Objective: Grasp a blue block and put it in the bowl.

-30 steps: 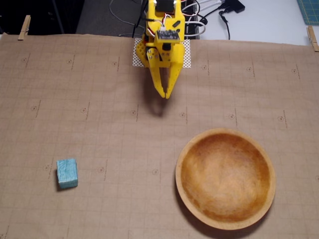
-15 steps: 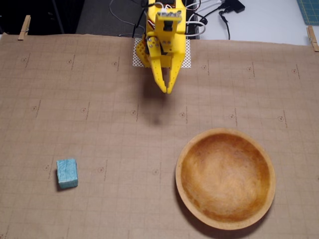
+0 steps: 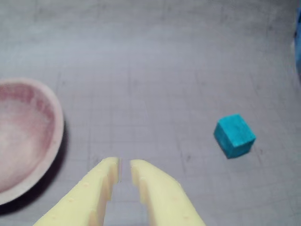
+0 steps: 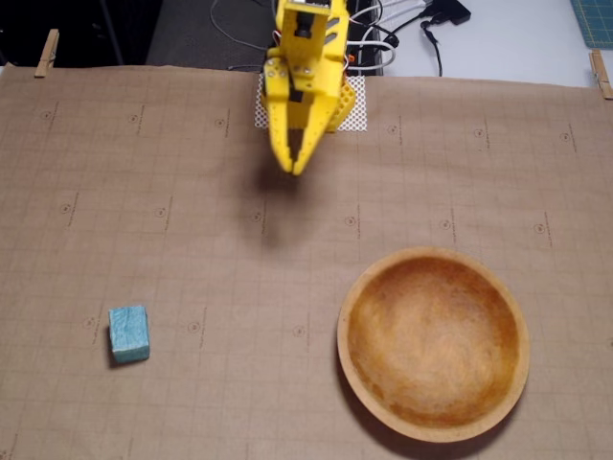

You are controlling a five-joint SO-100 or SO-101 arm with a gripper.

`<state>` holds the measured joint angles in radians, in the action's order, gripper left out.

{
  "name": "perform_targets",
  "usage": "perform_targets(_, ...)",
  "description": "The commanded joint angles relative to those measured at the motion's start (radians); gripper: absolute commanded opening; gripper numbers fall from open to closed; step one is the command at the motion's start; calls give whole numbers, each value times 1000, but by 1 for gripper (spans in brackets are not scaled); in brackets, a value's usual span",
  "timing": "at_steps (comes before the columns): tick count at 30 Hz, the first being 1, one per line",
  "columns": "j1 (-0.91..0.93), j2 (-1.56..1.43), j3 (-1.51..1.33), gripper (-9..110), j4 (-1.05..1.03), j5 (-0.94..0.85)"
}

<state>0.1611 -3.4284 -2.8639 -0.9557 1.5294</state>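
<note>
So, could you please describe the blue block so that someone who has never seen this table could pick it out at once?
In the fixed view, start from the large round wooden bowl at lower right on the brown gridded paper, then look across to the lower left. The blue block lies there alone, apart from the bowl and the yellow gripper. It is the only small teal cuboid on the paper.

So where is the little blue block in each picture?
Wrist view: the blue block sits right of centre on the paper, right of the claw.
Fixed view: the blue block lies at lower left, far from the claw at top centre.
Shared landmark: the bowl, at the left edge in the wrist view, at lower right in the fixed view.
</note>
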Motion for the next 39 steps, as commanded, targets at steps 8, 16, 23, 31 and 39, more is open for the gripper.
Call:
perform_targets(8, 143, 190, 71, 23, 152, 6)
perform_targets(16, 127, 423, 64, 36, 362, 84)
perform_targets(23, 69, 557, 58, 41, 549, 101)
perform_targets(31, 52, 864, 63, 42, 836, 101)
perform_targets(39, 60, 1223, 63, 41, 1155, 103)
